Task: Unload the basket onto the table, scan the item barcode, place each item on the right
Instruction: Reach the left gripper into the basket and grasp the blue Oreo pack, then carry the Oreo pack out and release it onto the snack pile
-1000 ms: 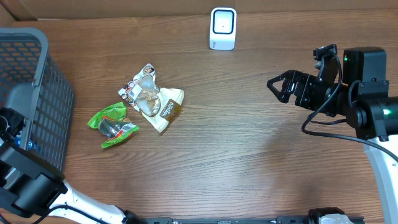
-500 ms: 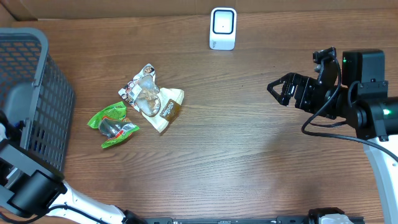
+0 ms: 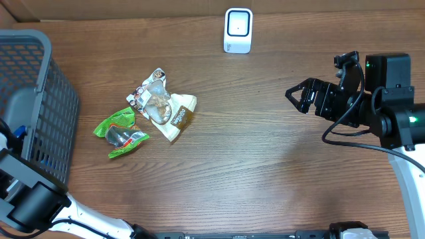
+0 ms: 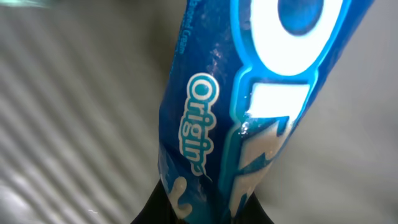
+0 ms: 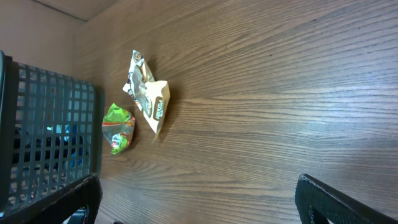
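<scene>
A shiny blue snack packet (image 4: 249,112) with white lettering fills the left wrist view, against the grey basket floor. My left gripper (image 4: 202,214) is shut on the packet's lower end, its dark fingers (image 4: 155,208) pinching it from both sides. From overhead this gripper's fingers are hidden inside the basket (image 3: 46,73); only a blue scrap (image 3: 18,131) of the packet shows. The white barcode scanner (image 3: 238,30) stands at the table's back edge. My right gripper (image 3: 299,95) hovers open over bare wood at the right, nothing between its fingers (image 5: 348,202).
A green packet (image 3: 119,133), a white see-through packet (image 3: 154,93) and a cream-and-brown packet (image 3: 178,116) lie in a loose heap left of centre. The dark plastic basket fills the left edge. A cardboard wall runs along the back.
My left gripper has closed on the blue packet inside the basket, and its arm shifted slightly. The right arm and the packets on the table have not moved.
</scene>
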`<state>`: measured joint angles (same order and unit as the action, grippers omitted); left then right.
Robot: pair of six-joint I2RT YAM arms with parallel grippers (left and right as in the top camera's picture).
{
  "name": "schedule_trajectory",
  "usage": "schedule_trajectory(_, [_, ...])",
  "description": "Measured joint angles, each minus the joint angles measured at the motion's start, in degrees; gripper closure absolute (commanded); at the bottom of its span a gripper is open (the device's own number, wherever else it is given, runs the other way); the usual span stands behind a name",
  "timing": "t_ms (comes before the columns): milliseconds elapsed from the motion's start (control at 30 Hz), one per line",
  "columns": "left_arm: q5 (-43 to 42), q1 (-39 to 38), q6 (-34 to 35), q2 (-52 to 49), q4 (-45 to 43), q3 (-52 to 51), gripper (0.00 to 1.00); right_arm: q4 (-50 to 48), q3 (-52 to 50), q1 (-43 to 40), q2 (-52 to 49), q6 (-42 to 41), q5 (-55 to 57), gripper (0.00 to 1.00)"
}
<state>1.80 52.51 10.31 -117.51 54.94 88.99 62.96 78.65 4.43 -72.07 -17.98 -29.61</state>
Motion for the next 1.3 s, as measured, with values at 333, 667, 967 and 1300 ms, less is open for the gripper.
schedule_trajectory(333, [-20.04, -0.02, 0.94, -1.64, 16.35, 30.32, 0.96, -0.02, 0.0, 0.0, 0.0, 0.02, 0.02, 0.0])
schedule_trajectory(667, [-29.24, -6.03, -1.25, -1.44, 38.18, 67.08, 0.96, -0.39, 0.0, 0.0, 0.0, 0.02, 0.0, 0.0])
schedule_trajectory(967, [-25.24, -30.73, -6.03, -0.68, 41.64, 67.47, 0.96, -0.39, 0.0, 0.0, 0.0, 0.02, 0.02, 0.0])
schedule_trajectory(1300, [-10.93, -48.41, -2.32, -0.79, 40.57, 40.17, 0.96, -0.33, 0.0, 0.0, 0.0, 0.02, 0.02, 0.0])
